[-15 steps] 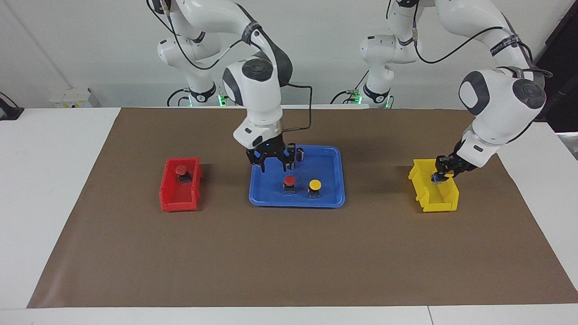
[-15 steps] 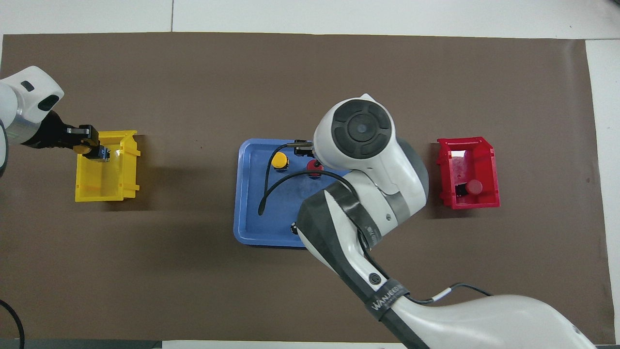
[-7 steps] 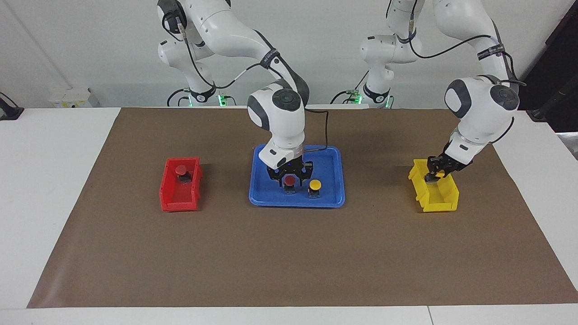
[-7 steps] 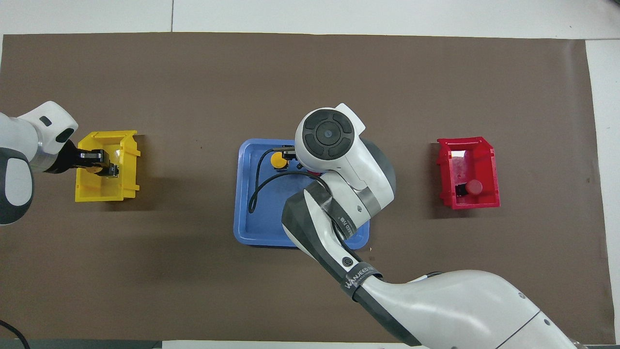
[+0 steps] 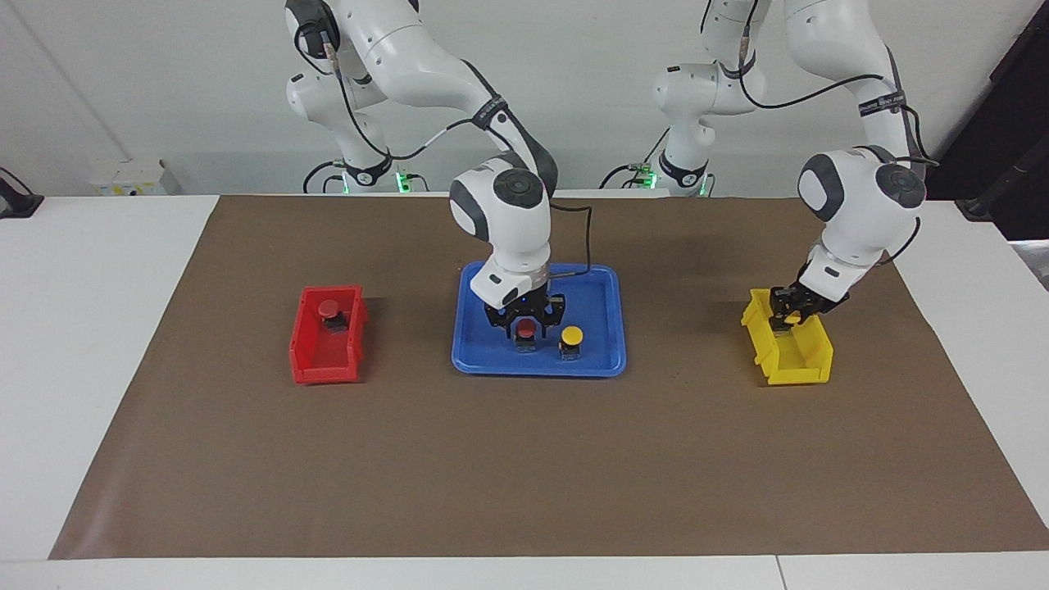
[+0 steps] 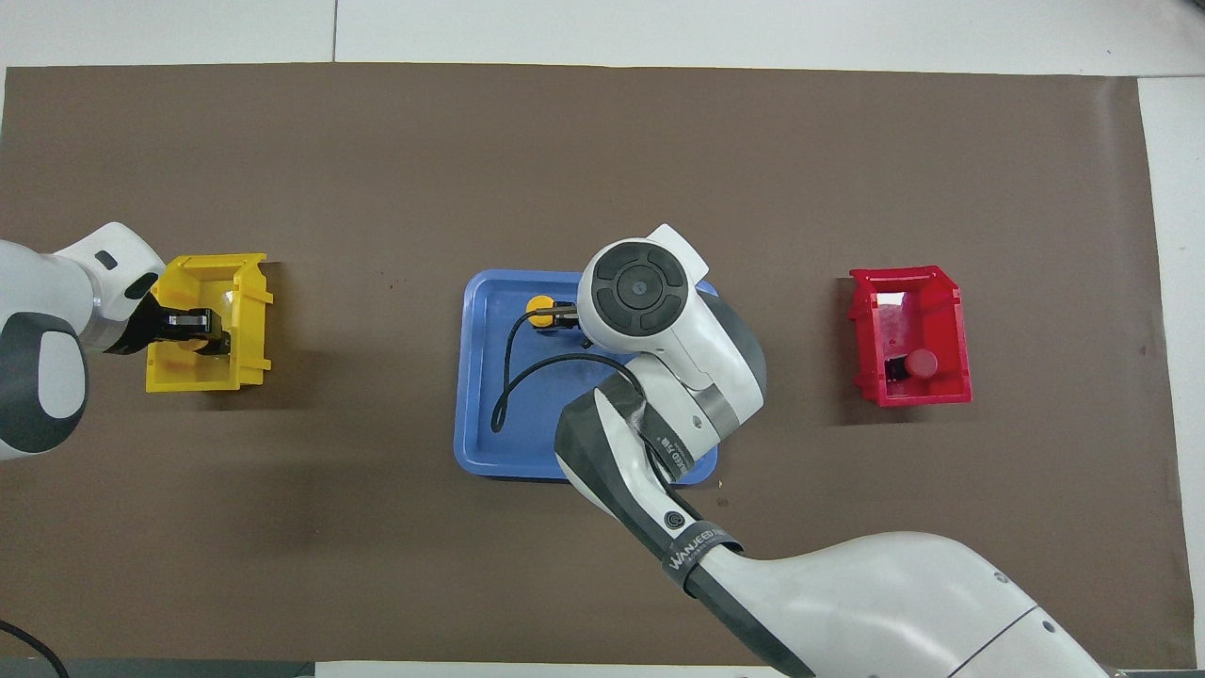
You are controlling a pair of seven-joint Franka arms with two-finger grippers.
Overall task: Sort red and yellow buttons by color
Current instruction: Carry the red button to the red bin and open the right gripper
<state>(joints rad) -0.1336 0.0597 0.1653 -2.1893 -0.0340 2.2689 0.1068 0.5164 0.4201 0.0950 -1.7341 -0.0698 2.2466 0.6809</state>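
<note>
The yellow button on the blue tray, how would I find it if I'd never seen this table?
Look for the blue tray in the middle of the brown mat, between a red bin and a yellow bin. Two buttons stand side by side there. Pick the yellow button, not the red button under the right gripper.

two red buttons (image 5: 524, 329) (image 5: 329, 309), two yellow buttons (image 5: 571, 335), three containers.

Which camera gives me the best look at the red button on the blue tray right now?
The facing view. There the red button stands on the blue tray beside the yellow button, with the right tool low around it. In the overhead view the right arm's wrist hides it completely.
</note>
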